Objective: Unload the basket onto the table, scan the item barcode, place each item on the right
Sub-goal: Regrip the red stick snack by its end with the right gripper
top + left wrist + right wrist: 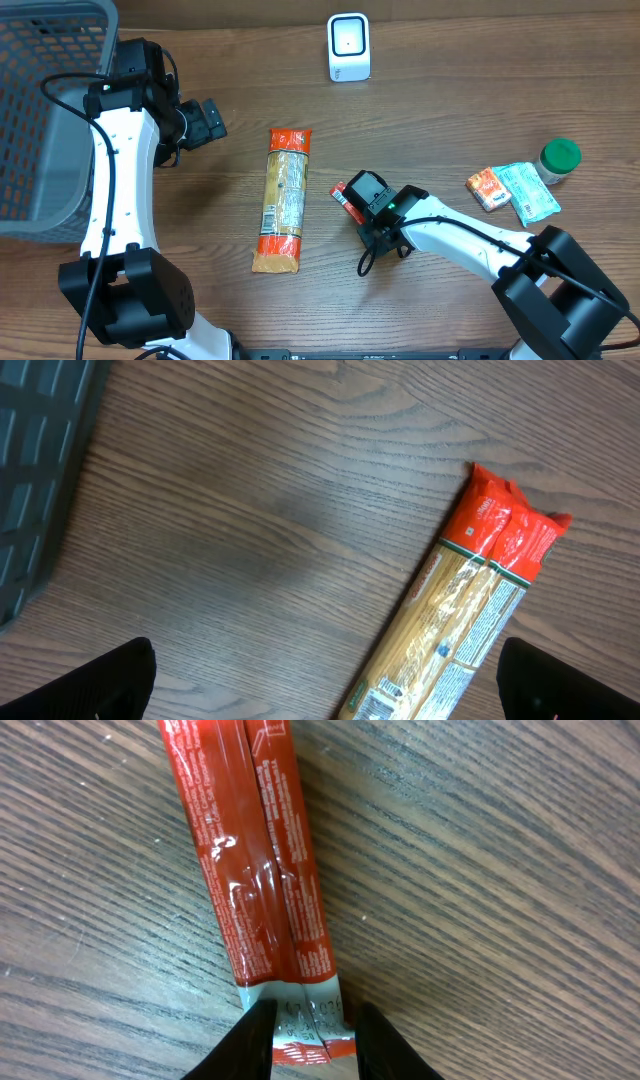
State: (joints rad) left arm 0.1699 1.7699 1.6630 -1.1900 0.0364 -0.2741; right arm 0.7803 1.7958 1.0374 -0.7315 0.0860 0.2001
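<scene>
Between right gripper (312, 1025) fingers, pinched red packet (260, 850), print illegible; left gripper (325, 660) wide open.

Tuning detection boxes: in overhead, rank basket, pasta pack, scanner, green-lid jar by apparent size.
1. basket, cropped by the frame, still largest
2. pasta pack
3. scanner
4. green-lid jar, slightly smaller than scanner

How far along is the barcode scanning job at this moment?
Done: nothing looks scanned; the white scanner stands with no item near it. In hand: the right gripper straddles one end of the red packet, which lies flat on the table; a firm grip is not clear. The left gripper hangs open. Left: lift the packet and show its barcode to the scanner.
</scene>
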